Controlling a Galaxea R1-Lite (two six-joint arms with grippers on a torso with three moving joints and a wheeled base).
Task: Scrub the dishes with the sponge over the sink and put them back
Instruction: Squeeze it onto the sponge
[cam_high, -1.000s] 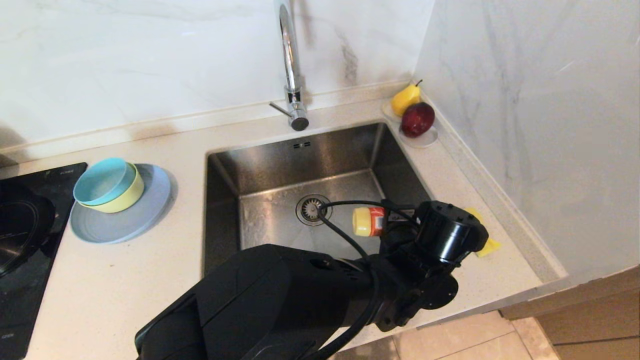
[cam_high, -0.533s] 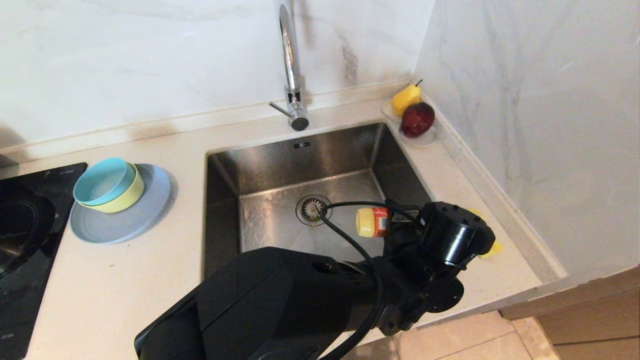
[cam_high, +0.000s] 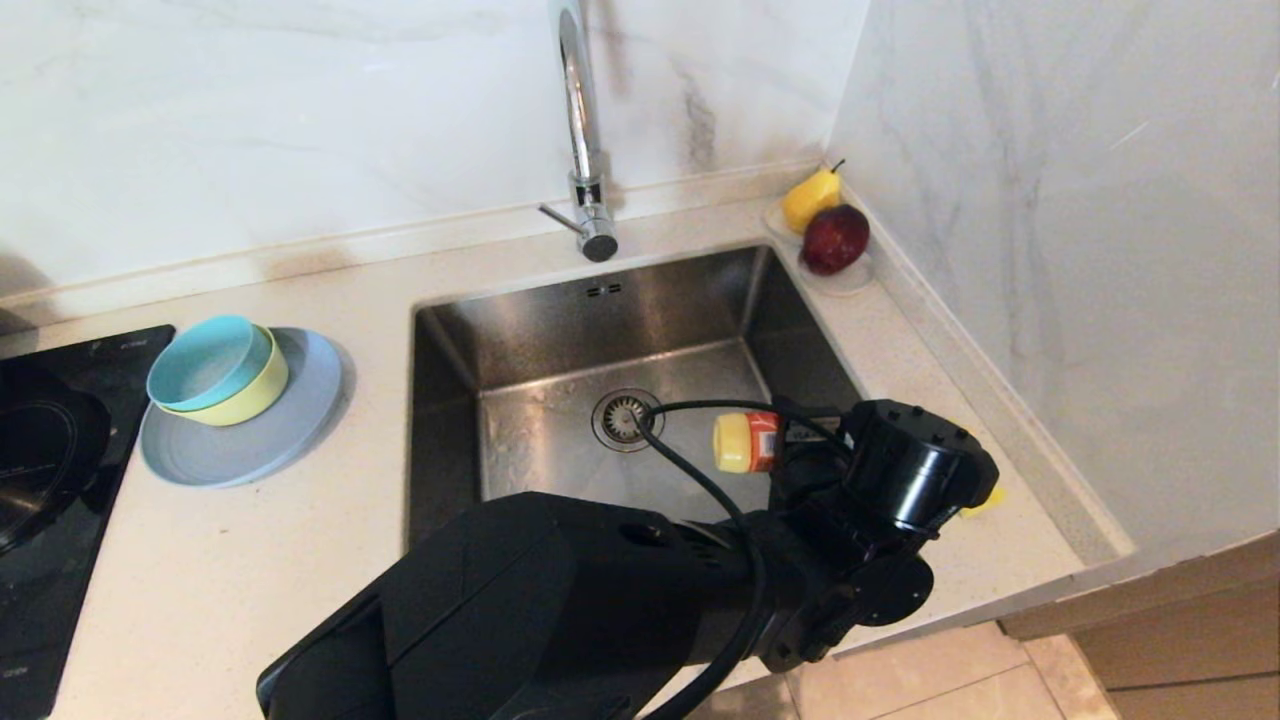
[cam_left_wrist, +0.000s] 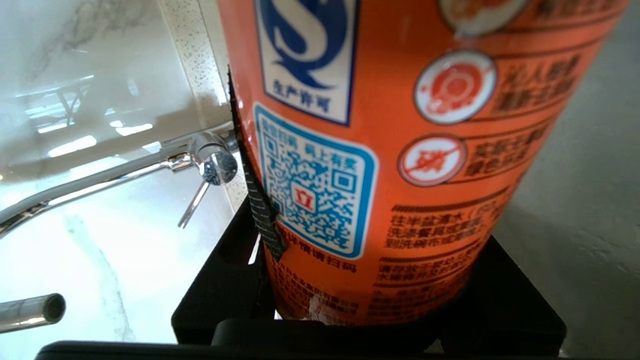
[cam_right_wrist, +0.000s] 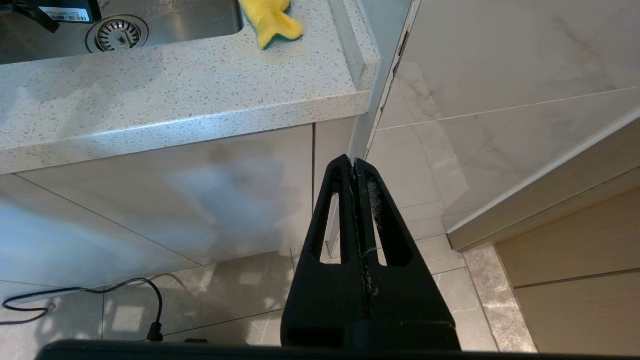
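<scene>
Three dishes sit stacked on your desk (cam_high: 250, 560) to the left of the sink (cam_high: 560, 330): a teal-blue bowl (cam_high: 205, 360) nested in a pale yellow bowl (cam_high: 250, 400), both on a grey-blue plate (cam_high: 270, 445). A black cooktop (cam_high: 50, 470) lies just beyond them at the left edge.

Sink: square steel basin, round drain (cam_high: 622, 418), chrome faucet (cam_high: 585, 150) behind it.

Left end effector (cam_high: 790, 445): you have it reaching across the sink's near right corner, clamped on the orange detergent bottle (cam_left_wrist: 400, 150). The bottle lies roughly level, its yellow base (cam_high: 732, 443) pointing over the basin toward the drain. From the left wrist, the label fills the view between the black fingers (cam_left_wrist: 260, 210).

Sponge (cam_right_wrist: 270, 20): yellow with a green side, lying on the desk by the sink's right rim; from the head camera it is mostly hidden behind the left wrist, with only a yellow corner showing.

Right end effector (cam_right_wrist: 354, 167): parked out past the desk's front edge, above desk height, fingers pressed together and holding nothing.

Far right corner: a small white dish (cam_high: 850, 278) carrying a yellow pear (cam_high: 808, 198) and a dark red apple (cam_high: 835, 238).
</scene>
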